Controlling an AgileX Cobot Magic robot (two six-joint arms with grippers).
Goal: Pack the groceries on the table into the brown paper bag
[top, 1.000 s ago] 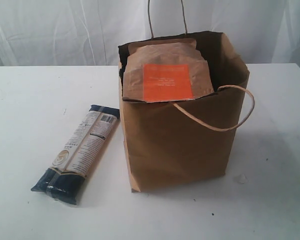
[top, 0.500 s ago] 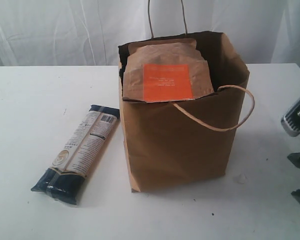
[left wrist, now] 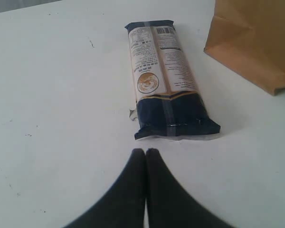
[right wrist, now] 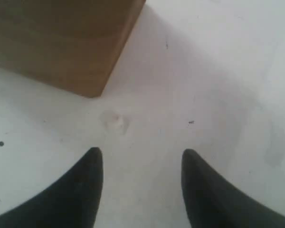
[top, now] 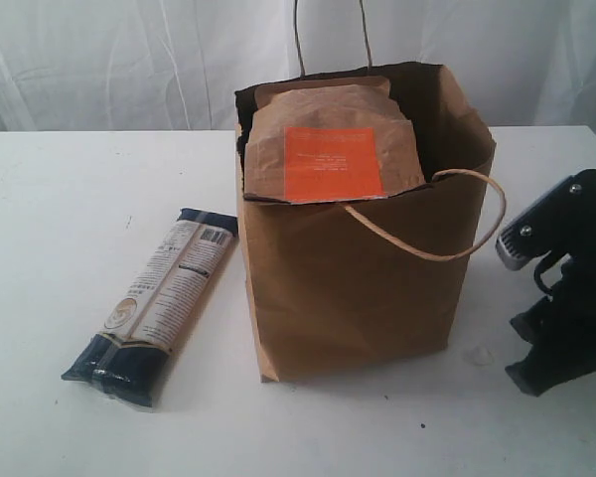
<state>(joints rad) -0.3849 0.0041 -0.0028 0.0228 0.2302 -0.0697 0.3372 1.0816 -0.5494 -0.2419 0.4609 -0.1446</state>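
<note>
The brown paper bag stands upright mid-table, its corner also in the left wrist view and the right wrist view. A brown orange-labelled pouch sticks up out of its mouth. The long dark-blue-and-beige pasta packet lies flat on the white table left of the bag. My left gripper is shut and empty, just short of the packet's dark end. My right gripper is open over bare table beside the bag's right corner, seen in the exterior view at the right edge.
A twine handle loops out from the bag's front toward the right arm. A small pale scrap lies on the table by the bag's right bottom corner, faintly seen from the right wrist. White curtain hangs behind.
The right arm has come into the exterior view from the right edge and moved left toward the bag. The bag, pouch and pasta packet have not moved.
</note>
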